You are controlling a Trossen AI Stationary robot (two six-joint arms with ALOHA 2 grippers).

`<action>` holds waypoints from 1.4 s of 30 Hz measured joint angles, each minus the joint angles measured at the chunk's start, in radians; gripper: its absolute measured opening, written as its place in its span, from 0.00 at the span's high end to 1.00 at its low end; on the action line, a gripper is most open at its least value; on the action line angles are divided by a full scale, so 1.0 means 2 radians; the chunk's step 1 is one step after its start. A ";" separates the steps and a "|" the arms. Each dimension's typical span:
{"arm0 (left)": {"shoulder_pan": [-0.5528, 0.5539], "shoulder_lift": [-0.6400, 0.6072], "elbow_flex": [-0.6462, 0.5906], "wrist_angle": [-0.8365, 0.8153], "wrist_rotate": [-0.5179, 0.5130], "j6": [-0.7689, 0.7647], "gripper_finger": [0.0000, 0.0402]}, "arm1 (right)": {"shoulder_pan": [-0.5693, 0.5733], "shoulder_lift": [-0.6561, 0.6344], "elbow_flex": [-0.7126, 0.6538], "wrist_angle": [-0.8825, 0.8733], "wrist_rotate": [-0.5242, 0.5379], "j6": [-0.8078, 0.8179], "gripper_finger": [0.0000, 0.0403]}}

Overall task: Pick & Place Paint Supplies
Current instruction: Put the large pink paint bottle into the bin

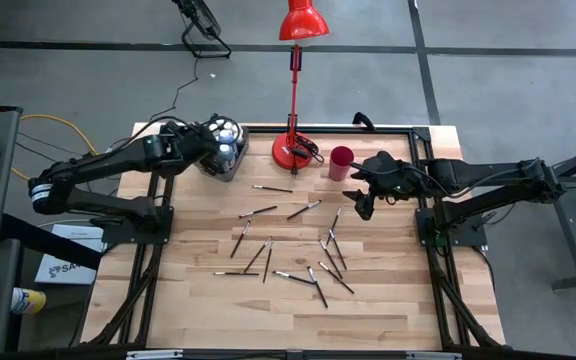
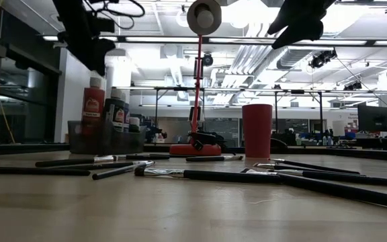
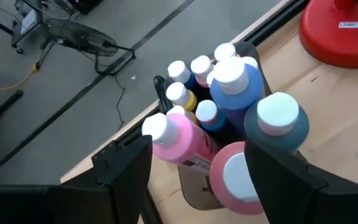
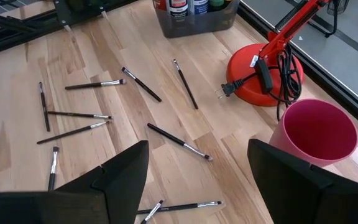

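My left end effector (image 3: 194, 180) hangs directly above the grey bin (image 1: 220, 160), fingers spread and released, grasping nothing. The bin sits on the surface (image 1: 198, 310) just left of the red lamp base (image 1: 293, 151), near the surface's far edge. It is packed with upright white-capped paint bottles (image 3: 229, 93): pink, blue, teal and at least one yellow, caps touching or nearly so. In the low view a red-labelled bottle (image 2: 93, 107) stands taller than the others in the bin.

My right end effector (image 4: 197, 180) is raised off the surface just right of the dark red cup (image 1: 341, 162), fingers spread, also grasping nothing. The cup stands upright just right of the lamp base, apart from it.

Paintbrushes (image 1: 303, 210) lie flat and scattered on the surface on the near side of the lamp base, none in the cup, none in the bin. One brush (image 1: 272, 188) lies closest to the lamp base; a looser cluster (image 1: 330, 255) lies nearer, below the cup. Several cross or touch one another.

Lamp cord rests partly on the lamp base, its plug sticking out past the edge
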 joint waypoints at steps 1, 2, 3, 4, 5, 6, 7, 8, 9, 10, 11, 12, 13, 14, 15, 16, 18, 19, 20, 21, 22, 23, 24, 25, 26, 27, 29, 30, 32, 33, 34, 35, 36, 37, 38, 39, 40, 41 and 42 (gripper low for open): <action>0.000 -0.005 0.000 -0.003 0.001 0.000 0.38 | 0.000 0.000 0.000 0.000 -0.001 0.000 0.34; 0.000 -0.009 0.000 -0.007 0.002 0.000 0.38 | 0.000 0.000 0.000 0.000 -0.003 0.000 0.34; 0.000 -0.013 0.000 -0.012 0.002 -0.001 0.38 | 0.000 0.000 0.000 0.000 -0.005 0.000 0.34; 0.000 -0.016 0.000 -0.019 0.003 -0.005 0.38 | 0.000 0.000 0.000 0.000 -0.007 0.000 0.34; 0.000 -0.019 0.000 -0.026 0.006 -0.009 0.38 | 0.000 0.000 0.000 0.000 -0.009 0.000 0.34; 0.000 -0.020 0.000 -0.031 0.008 -0.016 0.39 | 0.000 0.000 0.000 0.000 -0.009 0.000 0.34; 0.000 -0.020 0.000 -0.033 0.008 -0.021 0.40 | 0.000 0.000 0.000 0.000 -0.010 0.002 0.34; 0.000 -0.021 0.000 -0.033 0.009 -0.025 0.42 | 0.000 0.000 0.000 0.000 -0.010 0.003 0.34; 0.000 -0.022 0.000 -0.032 0.010 -0.027 0.44 | 0.000 0.000 0.000 0.000 -0.010 0.003 0.34; 0.000 -0.023 0.000 -0.029 0.011 -0.028 0.48 | 0.000 0.000 0.000 0.000 -0.010 0.004 0.34; 0.000 -0.024 0.000 -0.023 0.012 -0.028 0.52 | 0.000 0.000 0.000 0.000 -0.010 0.004 0.34; 0.000 -0.023 0.000 -0.017 0.015 -0.026 0.57 | 0.000 0.000 0.000 0.000 -0.010 0.004 0.34; 0.000 -0.023 0.000 -0.014 0.020 -0.022 0.63 | 0.000 0.000 0.000 0.000 -0.010 0.004 0.34; 0.000 -0.023 0.000 -0.012 0.023 -0.015 0.69 | 0.000 0.000 0.000 0.000 -0.010 0.004 0.34; 0.000 -0.023 0.000 -0.009 0.023 -0.012 0.76 | 0.000 0.000 0.000 0.000 -0.010 0.004 0.34; 0.000 -0.023 0.000 -0.007 0.023 -0.007 0.84 | 0.000 0.000 0.000 0.000 -0.010 0.004 0.34; 0.000 -0.023 0.000 -0.009 0.022 0.000 0.96 | 0.000 0.000 0.000 0.000 -0.010 0.004 0.34; 0.000 -0.023 0.000 -0.009 0.021 0.001 0.97 | 0.000 0.000 0.000 0.000 -0.010 0.004 0.34; 0.000 -0.023 0.000 -0.011 0.019 0.001 0.97 | 0.000 0.000 0.000 0.000 -0.010 0.004 0.34; 0.000 -0.023 -0.004 -0.009 0.018 0.001 0.98 | 0.000 0.001 0.000 0.000 -0.010 0.004 0.34; 0.000 -0.023 -0.011 -0.006 0.017 0.001 0.99 | 0.000 0.001 0.000 0.000 -0.010 0.004 0.34; 0.000 -0.023 -0.021 -0.002 0.017 0.000 0.99 | 0.000 0.001 0.000 0.000 -0.010 0.004 0.34; 0.000 -0.023 -0.032 0.003 0.019 0.001 0.99 | 0.000 0.001 0.000 0.000 -0.009 0.004 0.34; 0.000 -0.023 -0.043 0.013 0.024 0.001 0.99 | 0.000 0.001 0.000 0.000 -0.009 0.004 0.34; 0.000 -0.023 -0.054 0.027 0.029 0.000 1.00 | 0.000 0.001 0.000 0.000 -0.009 0.004 0.34; 0.000 -0.023 -0.064 0.043 0.035 0.000 1.00 | 0.000 0.001 0.000 0.000 -0.009 0.004 0.34; 0.000 -0.023 -0.083 0.071 0.038 0.000 1.00 | 0.000 0.001 0.000 0.000 -0.009 0.004 0.34; 0.000 -0.023 -0.092 0.086 0.040 0.000 1.00 | 0.000 0.001 0.000 0.000 -0.009 0.004 0.34; 0.000 -0.023 -0.104 0.108 0.037 -0.003 1.00 | 0.000 0.001 0.000 0.000 -0.009 0.004 0.34; 0.000 -0.023 -0.107 0.111 0.035 -0.004 1.00 | 0.000 0.001 0.000 0.000 -0.009 0.004 0.34; 0.000 -0.023 -0.108 0.109 0.032 -0.004 1.00 | 0.000 0.001 0.000 0.000 -0.009 0.004 0.34; 0.000 -0.023 -0.108 0.105 0.025 -0.004 1.00 | 0.000 0.001 0.000 0.000 -0.009 0.004 0.34; 0.000 -0.023 -0.108 0.100 0.019 -0.004 1.00 | 0.000 0.001 0.000 0.000 -0.009 0.004 0.34; 0.000 -0.023 -0.108 0.096 0.013 -0.004 1.00 | 0.000 0.001 0.000 0.000 -0.009 0.004 0.34; 0.000 -0.023 -0.108 0.090 0.008 -0.004 1.00 | 0.000 0.001 0.000 0.000 -0.009 0.004 0.34; 0.000 -0.023 -0.109 0.084 0.006 -0.007 1.00 | 0.000 0.001 0.000 0.000 -0.009 0.004 0.34; 0.000 -0.023 -0.110 0.080 0.003 -0.013 1.00 | 0.000 0.001 0.000 0.000 -0.009 0.004 0.34; 0.000 -0.023 -0.110 0.081 -0.001 -0.017 1.00 | 0.000 0.001 0.000 0.000 -0.009 0.004 0.34; 0.000 -0.027 -0.110 0.086 -0.003 -0.017 1.00 | 0.000 0.001 0.000 0.000 -0.009 0.004 0.34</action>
